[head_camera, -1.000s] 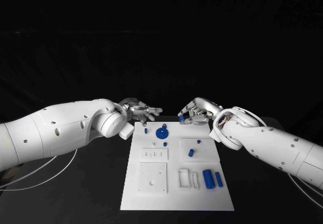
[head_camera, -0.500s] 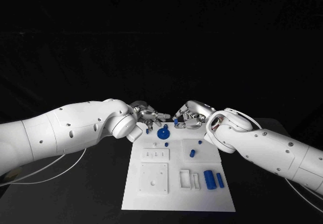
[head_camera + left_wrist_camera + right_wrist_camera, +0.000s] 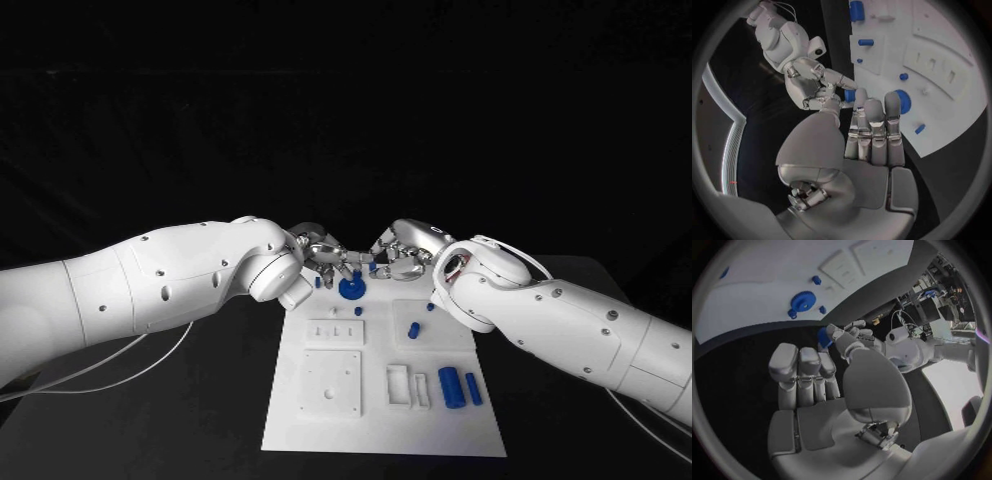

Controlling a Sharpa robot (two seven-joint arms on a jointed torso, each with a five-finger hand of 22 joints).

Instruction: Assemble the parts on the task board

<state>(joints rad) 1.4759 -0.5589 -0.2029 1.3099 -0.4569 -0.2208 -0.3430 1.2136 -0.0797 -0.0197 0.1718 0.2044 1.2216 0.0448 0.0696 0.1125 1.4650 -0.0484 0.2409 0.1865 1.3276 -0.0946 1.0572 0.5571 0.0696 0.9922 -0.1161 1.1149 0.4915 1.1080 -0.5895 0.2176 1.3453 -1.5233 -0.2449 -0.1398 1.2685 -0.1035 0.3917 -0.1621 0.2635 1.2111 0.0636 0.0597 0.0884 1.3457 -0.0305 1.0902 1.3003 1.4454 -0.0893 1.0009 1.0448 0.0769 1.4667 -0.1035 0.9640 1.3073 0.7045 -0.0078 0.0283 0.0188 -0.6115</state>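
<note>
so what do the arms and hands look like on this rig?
Both arms are glossy white rounded shells dotted with small dark screw holes. The left hand and right hand are silver metal with segmented fingers and pale grey pads. Thin white cables loop under the left arm; a white cable loop sits at the right wrist.

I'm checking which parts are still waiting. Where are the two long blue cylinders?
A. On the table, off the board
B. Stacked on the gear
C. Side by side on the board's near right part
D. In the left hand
C: the head view shows the cylinders lying side by side on the board, at its near right.
</note>
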